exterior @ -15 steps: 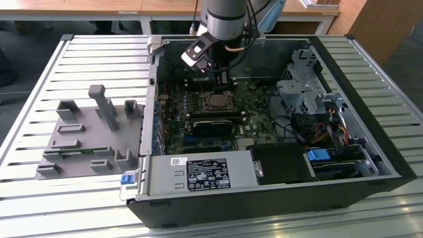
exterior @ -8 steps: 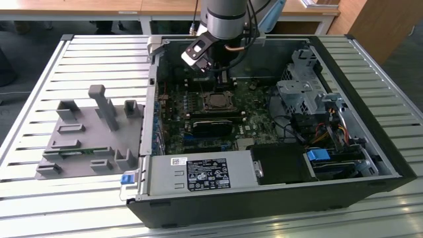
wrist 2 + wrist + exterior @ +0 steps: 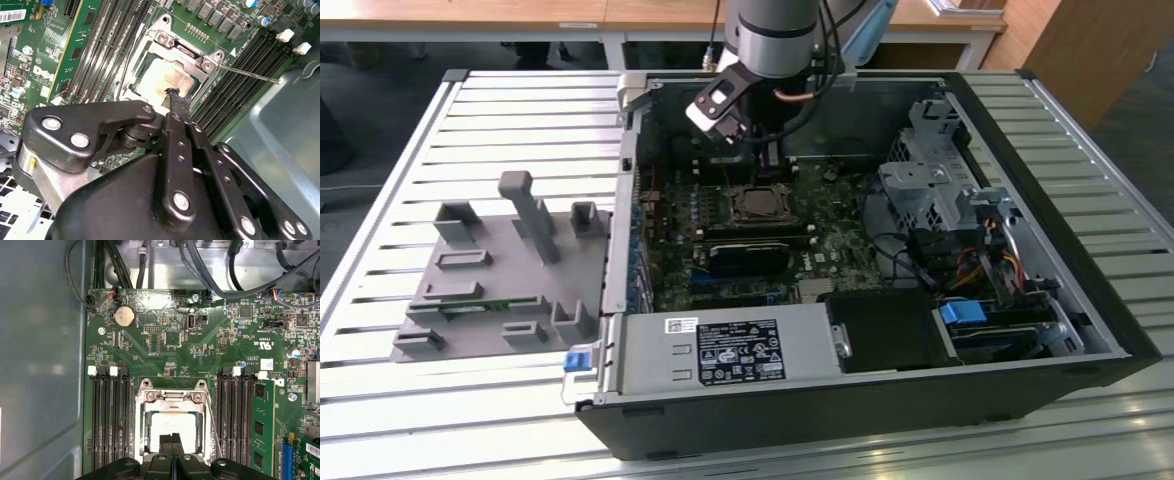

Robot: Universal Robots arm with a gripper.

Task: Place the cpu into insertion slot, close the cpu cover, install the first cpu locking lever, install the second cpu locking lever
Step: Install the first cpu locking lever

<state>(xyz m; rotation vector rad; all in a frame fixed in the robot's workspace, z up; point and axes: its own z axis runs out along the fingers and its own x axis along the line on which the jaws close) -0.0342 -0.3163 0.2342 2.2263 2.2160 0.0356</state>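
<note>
in the exterior view an open computer case (image 3: 854, 420) is seen lying on a slatted metal table (image 3: 440, 420). the arm is seen inside the far part of the case, with the claw (image 3: 771, 160) held just above the socket (image 3: 758, 205) on the green board (image 3: 834, 255). a grey plastic holder (image 3: 494, 270) is placed on the table at the exterior view's left, just beside the case.

in both wrist views the claw (image 3: 171, 442) (image 3: 175, 97) is seen clenched. its two black fingers are pressed together and nothing is held between them. the fingertips are pointed at one edge of the cpu (image 3: 172, 422) (image 3: 157, 82), close to the rim of the cover (image 3: 172, 400). whether the metal is touched cannot be told.

the cpu is seated in the socket. its pale metal top is seen through the cut-out middle of the cover, which is laid flat over it. a thin metal lever (image 3: 214, 427) (image 3: 250, 73) is seen beside the cover, on the side of the green memory card (image 3: 261, 430). in the second wrist view it is seen crossing in front of the black memory slots (image 3: 235, 92). a second thin wire (image 3: 123, 65) is seen along the opposite side of the cover. whether either one is locked cannot be told. a round coin battery (image 3: 124, 316) is mounted on the board, well apart from the socket.
</note>
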